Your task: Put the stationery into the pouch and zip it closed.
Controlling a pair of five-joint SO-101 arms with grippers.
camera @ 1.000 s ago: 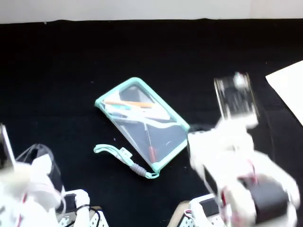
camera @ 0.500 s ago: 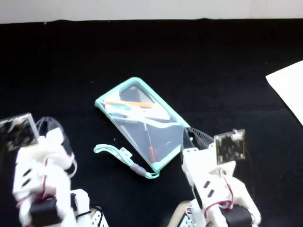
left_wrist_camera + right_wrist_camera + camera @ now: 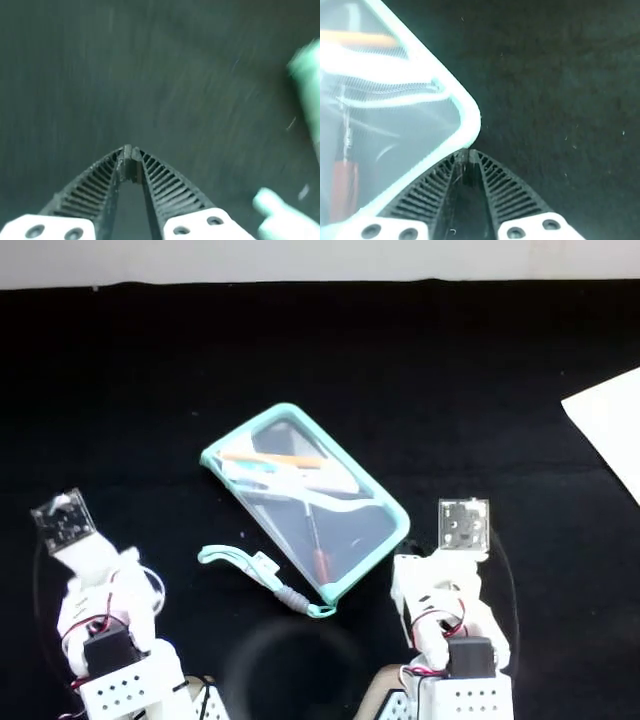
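A clear pouch [image 3: 300, 500] with mint trim lies slanted at the table's middle. Inside it are an orange pen [image 3: 270, 458], a white piece, and a thin pen with a red end [image 3: 320, 562]. Its mint wrist strap [image 3: 250, 565] trails off the near corner. My right gripper [image 3: 466, 156] is shut with nothing in it, its tips just off the pouch's right corner [image 3: 470, 117]. My left gripper [image 3: 130, 152] is shut and empty over bare black cloth, left of the strap [image 3: 305, 70]. Both arms are folded back at the near edge.
The black cloth [image 3: 150, 390] covers the table. A white sheet of paper [image 3: 610, 425] lies at the right edge. A pale wall strip runs along the far side. The arm bases stand at the near left and near right.
Both arms have drawn back toward the near edge and folded down. The right gripper is still beside the pouch's right side. The pouch has stayed in place.
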